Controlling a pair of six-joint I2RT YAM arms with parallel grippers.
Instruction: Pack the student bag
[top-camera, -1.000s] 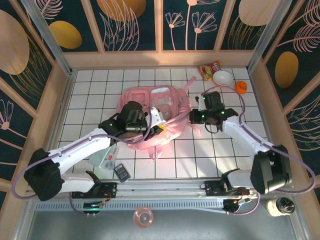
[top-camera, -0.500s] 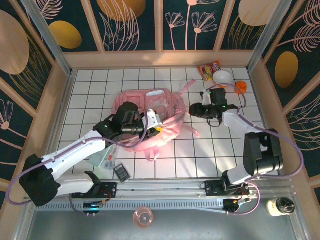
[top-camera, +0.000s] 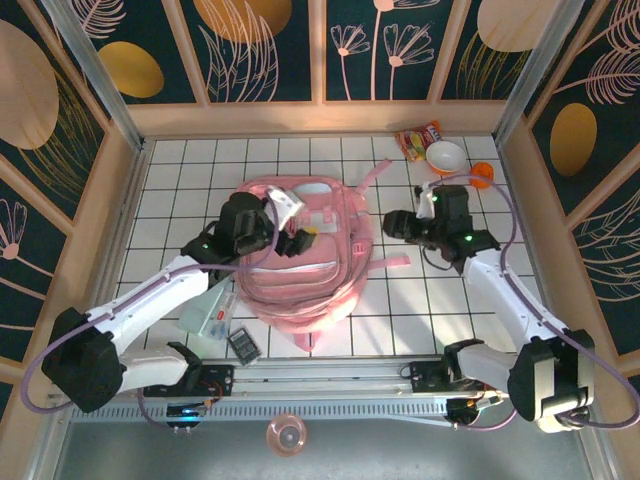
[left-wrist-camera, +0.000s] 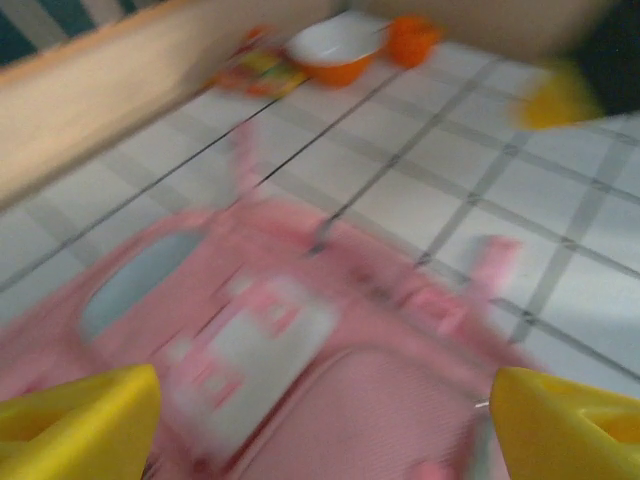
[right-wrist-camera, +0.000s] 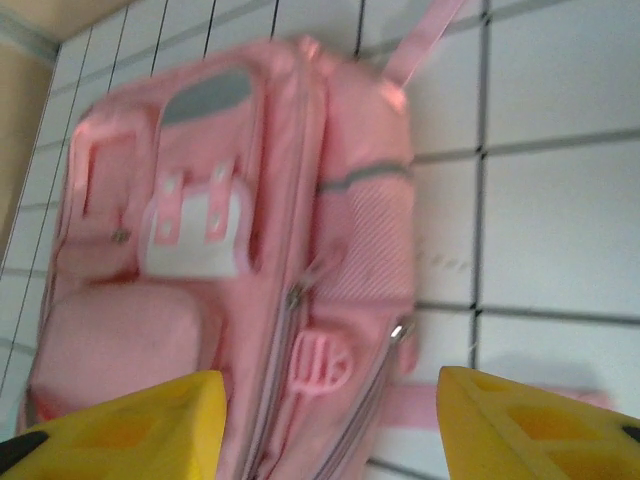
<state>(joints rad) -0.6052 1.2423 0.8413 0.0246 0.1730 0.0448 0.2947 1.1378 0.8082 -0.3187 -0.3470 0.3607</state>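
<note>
The student bag (top-camera: 300, 262), big, pink and soft, lies flat on the white tiled table with its front pockets facing up. My left gripper (top-camera: 297, 224) hovers over the bag's upper part, open, with nothing between its yellow fingers (left-wrist-camera: 75, 420). In the blurred left wrist view the bag (left-wrist-camera: 300, 350) passes under the left gripper (left-wrist-camera: 320, 425). My right gripper (top-camera: 394, 224) stands just off the bag's right side, open and empty. In the right wrist view the bag (right-wrist-camera: 220, 250), its zips and a pink rubber pull lie below the right gripper (right-wrist-camera: 330, 425).
A snack packet (top-camera: 418, 138), a white bowl (top-camera: 445, 155) and a small orange object (top-camera: 482, 175) sit at the back right. A clear pouch (top-camera: 205, 312) and a dark calculator (top-camera: 243, 345) lie left of the bag's lower end. Wooden walls ring the table.
Both grippers have opened and let go of the bag. It was bunched up between them and now lies spread flat. The left gripper has moved back and the right gripper has risen a little.
</note>
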